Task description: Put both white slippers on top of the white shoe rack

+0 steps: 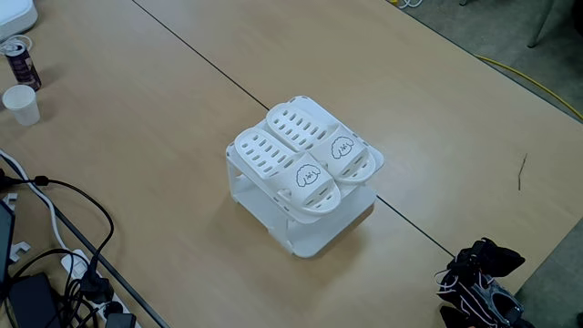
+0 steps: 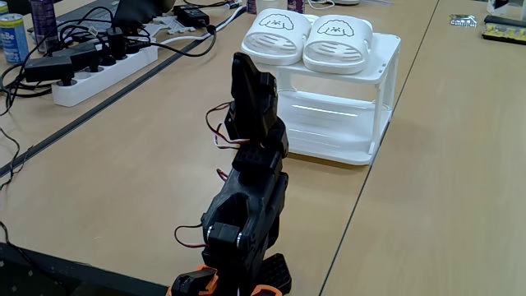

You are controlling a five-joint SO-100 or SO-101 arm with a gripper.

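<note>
Both white slippers lie side by side on top of the white shoe rack (image 1: pixel 314 235), toes pointing the same way. In a fixed view one slipper (image 1: pixel 278 164) sits nearer the left and the other (image 1: pixel 319 137) just behind it. From the arm's side they appear as a left slipper (image 2: pixel 275 34) and a right slipper (image 2: pixel 339 41) on the rack (image 2: pixel 380 107), puppy faces showing. The black arm is folded back, away from the rack. Its gripper (image 2: pixel 249 78), also seen at the table's corner (image 1: pixel 487 257), holds nothing visible, and its jaws are hidden.
A paper cup (image 1: pixel 20 103) and a can (image 1: pixel 20 62) stand at the far left. Cables and a power strip (image 2: pixel 99 70) crowd the table's left side, with a blue can (image 2: pixel 12 37) beside them. A dark seam runs across the table under the rack.
</note>
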